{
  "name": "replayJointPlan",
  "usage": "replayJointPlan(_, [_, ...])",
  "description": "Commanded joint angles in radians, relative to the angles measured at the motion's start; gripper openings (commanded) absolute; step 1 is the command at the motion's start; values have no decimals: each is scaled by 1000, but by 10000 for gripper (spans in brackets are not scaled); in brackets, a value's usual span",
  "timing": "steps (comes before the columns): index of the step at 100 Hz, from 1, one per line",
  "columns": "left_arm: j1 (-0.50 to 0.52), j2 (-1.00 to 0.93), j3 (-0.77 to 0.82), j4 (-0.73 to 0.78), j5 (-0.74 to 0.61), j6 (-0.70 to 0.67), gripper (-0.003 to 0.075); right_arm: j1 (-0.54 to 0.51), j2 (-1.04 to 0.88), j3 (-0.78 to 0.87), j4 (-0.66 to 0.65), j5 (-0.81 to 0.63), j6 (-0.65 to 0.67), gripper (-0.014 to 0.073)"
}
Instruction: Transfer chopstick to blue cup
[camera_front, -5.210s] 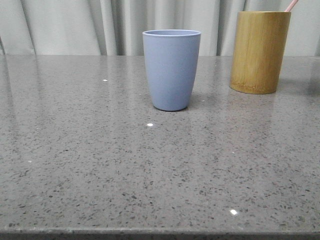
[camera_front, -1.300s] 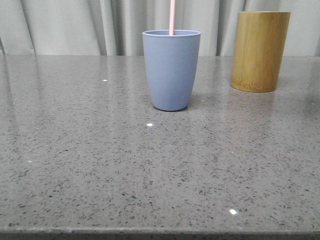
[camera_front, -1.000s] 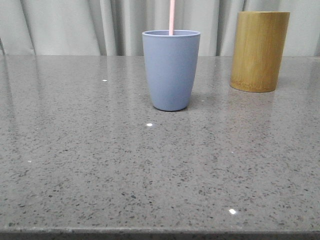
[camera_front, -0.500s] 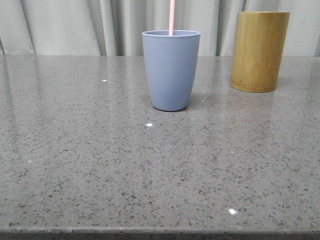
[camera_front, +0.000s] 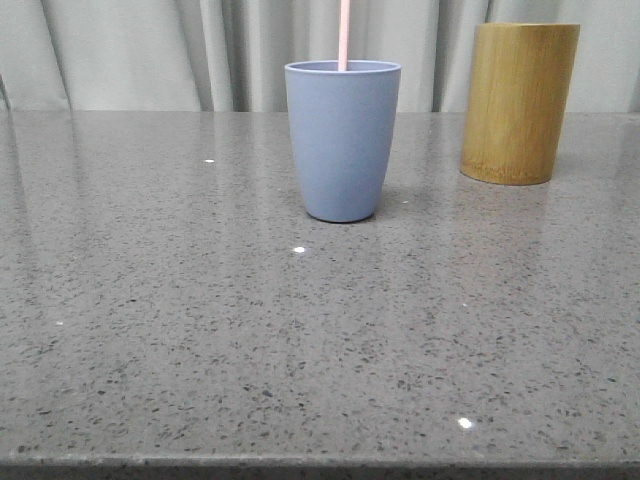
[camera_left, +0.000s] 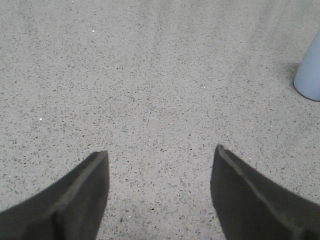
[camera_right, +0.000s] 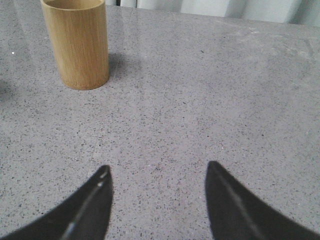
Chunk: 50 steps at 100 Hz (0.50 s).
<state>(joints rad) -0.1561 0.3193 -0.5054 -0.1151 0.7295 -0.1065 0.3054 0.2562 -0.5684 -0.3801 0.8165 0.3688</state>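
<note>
Over the far middle of the surface (camera_front: 200, 330), my front view has the chopstick (camera_front: 344, 35) standing in the blue cup (camera_front: 343, 140), moved from the bamboo holder (camera_front: 520, 103): transfer looks complete. Left claw (camera_left: 160, 192) released. Right claw (camera_right: 157, 197) released.

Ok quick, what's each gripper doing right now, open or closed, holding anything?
Left gripper: open, holding nothing.
Right gripper: open, holding nothing.

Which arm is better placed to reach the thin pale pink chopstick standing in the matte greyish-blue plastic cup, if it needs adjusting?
Probably left. The left gripper, open, has the blue cup at the edge of its wrist view; the right gripper, also open, faces the tan bamboo cylinder instead.
</note>
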Motion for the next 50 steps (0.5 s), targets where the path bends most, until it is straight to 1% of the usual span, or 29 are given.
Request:
replayJointPlan(1, [1,8,-25,-5,-74,-11,353,-6,10,-25,-36,-67,1,309])
replayJointPlan(9, [1,8,-25,-5,-74,-11,256,-6,10,-25,-36,-67,1,181])
replayJointPlan(12, [1,8,-25,-5,-74,-11,218,-6,10,-25,-36,-67,1,120])
replayJointPlan(17, [1,8,-25,-5,-74,-11,138,-6,10,-25,-36,-67,1,36])
replayJointPlan(20, [1,8,-25,-5,-74,-11,107,-6,10,-25,-36,-66,1,-10])
replayJointPlan(24, [1,8,-25,-5,-74,-11,34,-6,10,-25,-36,-66,1,-72])
replayJointPlan(28, [1,8,-25,-5,-74,-11,-16,-6,10,-25,-36,-66,2,-64])
replayJointPlan(50, [1,8,-25,-5,-74,-11,-19,-6,10,-25,-36,-66,2,-68])
